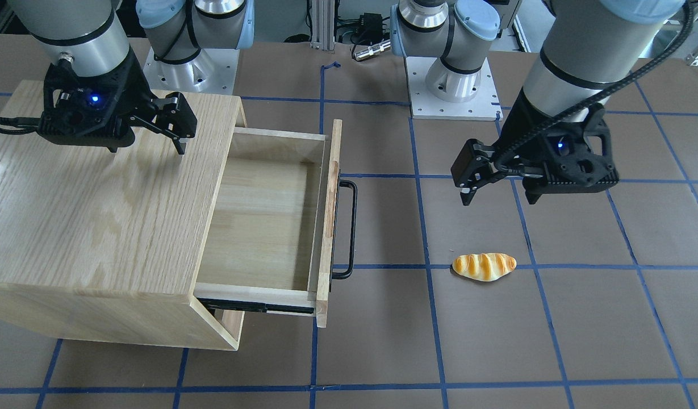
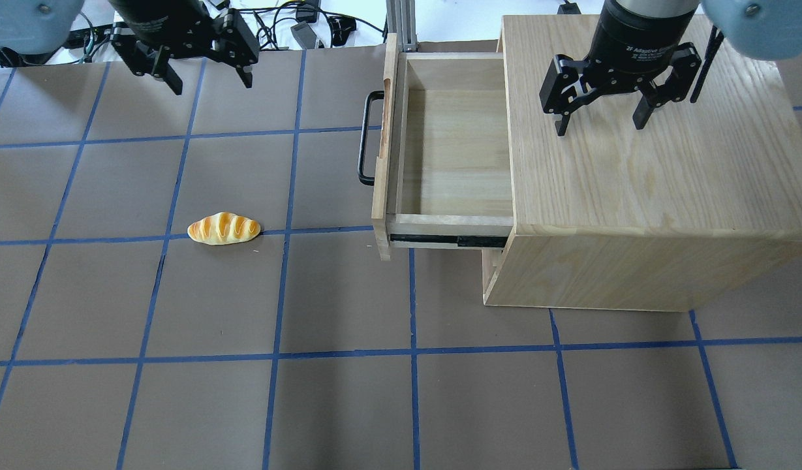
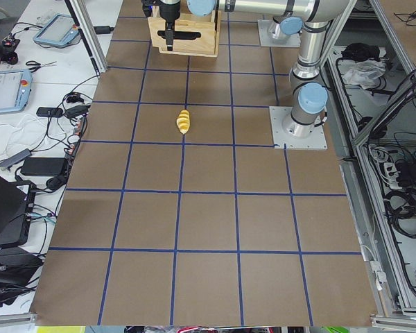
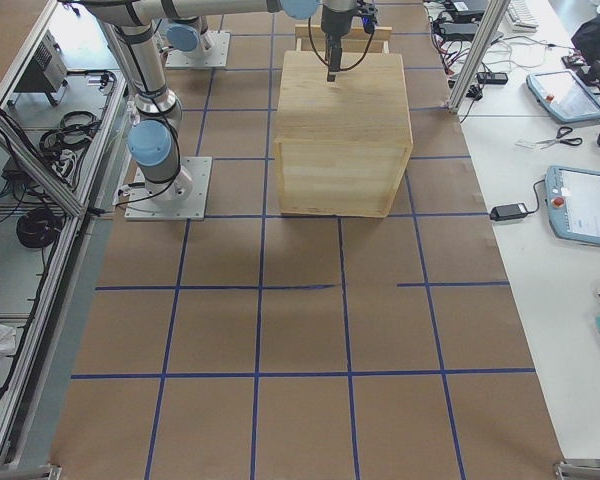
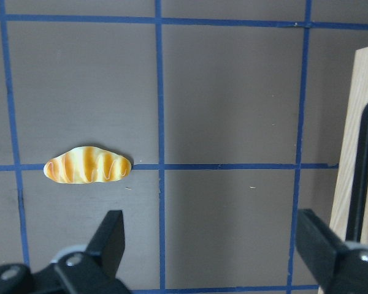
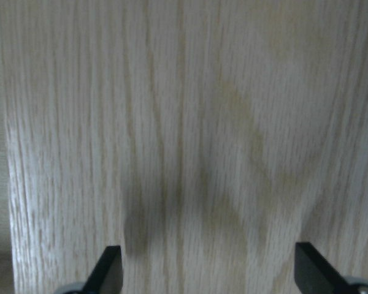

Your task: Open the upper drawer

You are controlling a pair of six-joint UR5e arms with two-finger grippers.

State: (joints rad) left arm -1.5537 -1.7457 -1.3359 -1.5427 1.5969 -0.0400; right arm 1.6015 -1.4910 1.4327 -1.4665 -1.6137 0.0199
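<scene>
The upper drawer [image 1: 258,221] stands pulled far out of the oak cabinet [image 1: 99,216], its pale inside bare. It also shows in the overhead view [image 2: 453,150]. Its black bar handle [image 1: 351,227] [image 2: 365,140] is free of both grippers. My left gripper [image 1: 499,199] [image 2: 211,85] is open and empty, above the table some way out from the handle. In the left wrist view [image 5: 214,245] the handle [image 5: 362,184] is at the right edge. My right gripper [image 1: 147,149] [image 2: 600,127] is open and empty, just above the cabinet top [image 6: 190,122].
A toy bread loaf [image 1: 484,266] [image 2: 223,228] [image 5: 88,165] lies on the brown, blue-taped table in front of the drawer, below my left gripper. The cabinet [image 3: 184,35] [image 4: 340,120] stands on the robot's right side of the table.
</scene>
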